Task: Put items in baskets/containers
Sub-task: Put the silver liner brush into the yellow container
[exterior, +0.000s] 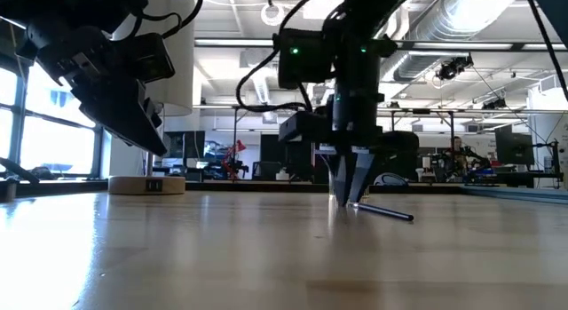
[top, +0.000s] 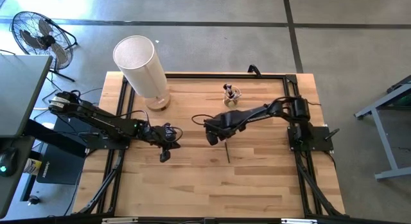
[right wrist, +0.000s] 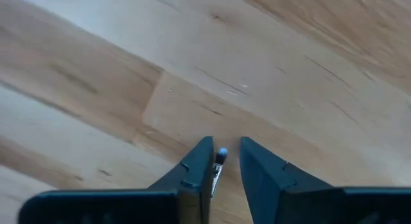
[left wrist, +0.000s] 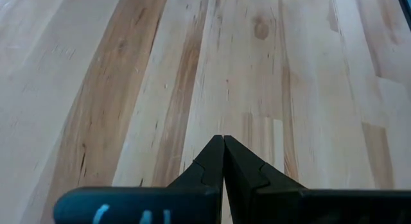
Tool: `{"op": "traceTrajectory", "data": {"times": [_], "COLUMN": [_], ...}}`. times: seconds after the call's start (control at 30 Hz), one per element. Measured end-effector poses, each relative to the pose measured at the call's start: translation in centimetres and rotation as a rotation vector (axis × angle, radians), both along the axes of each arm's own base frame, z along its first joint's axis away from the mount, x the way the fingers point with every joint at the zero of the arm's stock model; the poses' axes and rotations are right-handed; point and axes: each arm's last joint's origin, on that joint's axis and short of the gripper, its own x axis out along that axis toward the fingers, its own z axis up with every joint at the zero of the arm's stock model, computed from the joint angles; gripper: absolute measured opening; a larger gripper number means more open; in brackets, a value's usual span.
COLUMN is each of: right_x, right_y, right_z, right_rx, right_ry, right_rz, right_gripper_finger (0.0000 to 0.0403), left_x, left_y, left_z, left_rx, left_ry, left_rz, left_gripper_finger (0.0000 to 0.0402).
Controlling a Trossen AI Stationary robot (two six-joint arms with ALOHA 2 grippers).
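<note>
The right gripper (exterior: 353, 202) is standing tips-down on the table (top: 192, 185) near its middle, fingers parted around one end of a brush (exterior: 384, 211) — its shaft lying toward six o'clock. The left gripper (top: 165, 155) is hovering at nine o'clock, pressed together. The glass cup (top: 232, 94) is holding brushes at twelve o'clock.

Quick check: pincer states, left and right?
Left pincer: closed, empty, above the table.
Right pincer: open, fingertips down astride a brush lying on the table.
</note>
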Motion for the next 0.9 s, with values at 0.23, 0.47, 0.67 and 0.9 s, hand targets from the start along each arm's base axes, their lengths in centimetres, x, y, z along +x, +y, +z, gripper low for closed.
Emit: {"op": "traceTrajectory", "data": {"times": [0.23,0.47,0.67,0.9], "right_x": [-0.1,-2.2,-6.6,-13.9], "right_y": [0.9,1.3,1.1,-0.3], "right_z": [-0.2,4.7,7.7,9.4], "right_rx": [0.046,0.002,-0.131,-0.256], "right_ry": [-0.048,-0.149,-0.263,-0.475], "right_rz": [0.095,0.146,0.136,0.025], "right_gripper_finger": [0.0007,0.0001,0.0001,0.0], "left_x": [-0.1,-0.1,0.0,0.0], "left_y": [0.0,0.1,0.1,0.2], "left_z": [-0.1,-0.1,-0.1,0.0], "left_rx": [0.005,0.013,0.021,0.04], "left_ry": [0.017,0.013,0.006,-0.004], "left_rz": [-0.001,0.009,0.02,0.051], "left_gripper_finger": [0.0,0.0,0.0,0.0]}}
